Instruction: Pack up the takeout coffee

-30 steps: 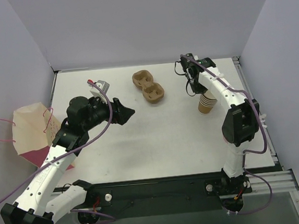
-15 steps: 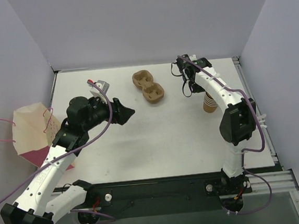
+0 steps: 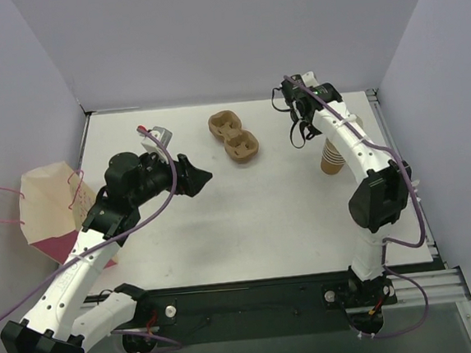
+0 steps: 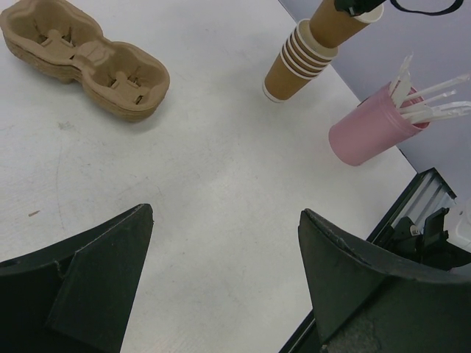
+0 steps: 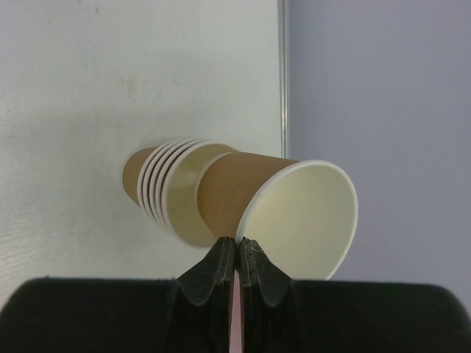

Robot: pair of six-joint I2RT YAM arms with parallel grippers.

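Now right gripper (image 5: 236, 246) pinches the top cup (image 5: 294, 213)

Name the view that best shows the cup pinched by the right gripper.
Right wrist: the top cup shows clearly, rim pinched by the right gripper. Left wrist crops it at the frame's top edge; from above the arm hides most of it.
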